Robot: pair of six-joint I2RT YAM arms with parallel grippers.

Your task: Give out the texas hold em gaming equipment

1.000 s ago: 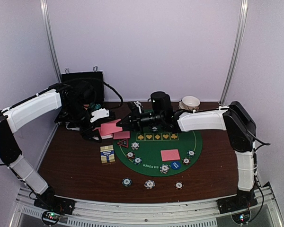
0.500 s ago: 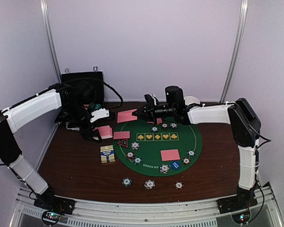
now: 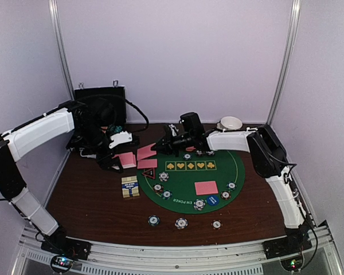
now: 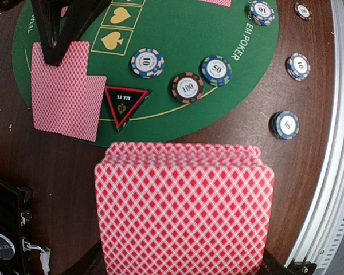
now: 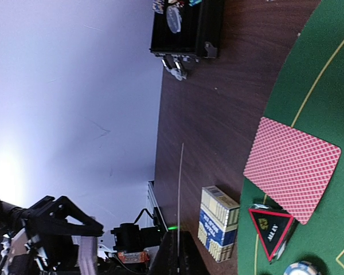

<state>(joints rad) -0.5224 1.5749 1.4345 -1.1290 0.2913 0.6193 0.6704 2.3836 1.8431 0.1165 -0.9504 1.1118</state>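
Note:
My left gripper (image 3: 117, 161) holds a deck of pink-backed cards (image 3: 126, 159), which fills the bottom of the left wrist view (image 4: 183, 212). My right gripper (image 3: 159, 146) is shut on one card (image 3: 144, 152), held low over the green mat's left edge (image 3: 160, 200); the right wrist view shows this card edge-on (image 5: 179, 200). Another card (image 3: 147, 164) lies flat just below it, beside the black-and-red triangular marker (image 3: 148, 172). A further card (image 3: 206, 187) lies at the mat's right. Striped chips (image 3: 181, 223) sit on and in front of the mat.
A card box (image 3: 130, 187) stands left of the mat. An open black case (image 3: 100, 106) stands at the back left and stacked white bowls (image 3: 230, 124) at the back right. The table's front edge has a metal rail (image 4: 338, 114).
My right gripper drew a card off the deck, lifted it toward the back, then came back down to the left with it over the mat's left edge. The left arm stayed still.

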